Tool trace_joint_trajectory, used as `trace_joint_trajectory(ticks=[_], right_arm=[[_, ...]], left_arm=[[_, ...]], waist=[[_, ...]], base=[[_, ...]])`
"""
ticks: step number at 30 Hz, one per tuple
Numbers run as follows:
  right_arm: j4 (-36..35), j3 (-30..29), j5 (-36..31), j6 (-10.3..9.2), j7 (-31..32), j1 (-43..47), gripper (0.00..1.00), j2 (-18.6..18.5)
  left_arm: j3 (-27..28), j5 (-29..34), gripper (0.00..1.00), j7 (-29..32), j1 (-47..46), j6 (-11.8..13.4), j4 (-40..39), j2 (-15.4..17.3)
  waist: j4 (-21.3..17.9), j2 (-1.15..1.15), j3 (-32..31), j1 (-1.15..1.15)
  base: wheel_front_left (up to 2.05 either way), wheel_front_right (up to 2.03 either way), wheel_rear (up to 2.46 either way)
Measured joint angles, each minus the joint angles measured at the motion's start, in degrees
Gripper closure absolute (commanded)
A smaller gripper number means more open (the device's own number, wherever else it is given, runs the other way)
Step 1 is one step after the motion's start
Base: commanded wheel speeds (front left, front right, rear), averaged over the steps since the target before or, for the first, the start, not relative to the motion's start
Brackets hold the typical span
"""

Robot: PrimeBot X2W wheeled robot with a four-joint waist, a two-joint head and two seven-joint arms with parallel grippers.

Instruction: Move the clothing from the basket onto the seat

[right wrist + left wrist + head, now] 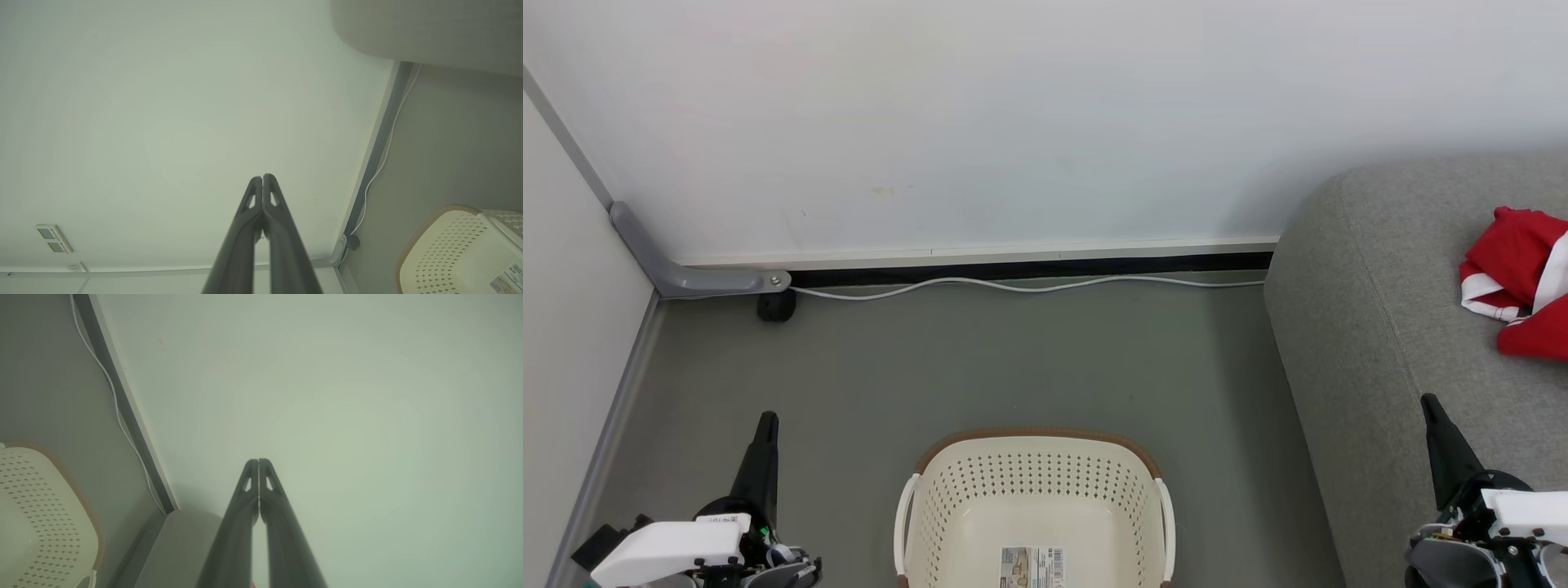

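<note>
- Head view: crumpled red clothing [1523, 282] lies on the seat [1380, 343] at 3 o'clock, cut by the frame edge, so its long axis cannot be told; basket [1033, 498] at 6 o'clock.
- Left wrist view: left tool [258, 461], fingers pressed together, grips nothing.
- Right wrist view: right tool [262, 176], likewise closed and empty.

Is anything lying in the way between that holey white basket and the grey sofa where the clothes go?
Nothing visible does. Just grey-green floor lies between the cream perforated plastic basket and the large grey fabric sofa. The red and white clothing already lies on the sofa's seat.
</note>
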Motion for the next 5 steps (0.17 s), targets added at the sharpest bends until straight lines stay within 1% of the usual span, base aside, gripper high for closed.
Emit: trace_joint_trajectory(ticks=[5], right_arm=[[0.0,0.0,0.0,0.0,0.0,0.0,1.0,0.0]], left_arm=[[0.0,0.0,1.0,0.0,0.0,0.0,0.0,0.0]], waist=[[0.0,0.0,0.0,0.0]], base=[[0.0,0.0,0.0]])
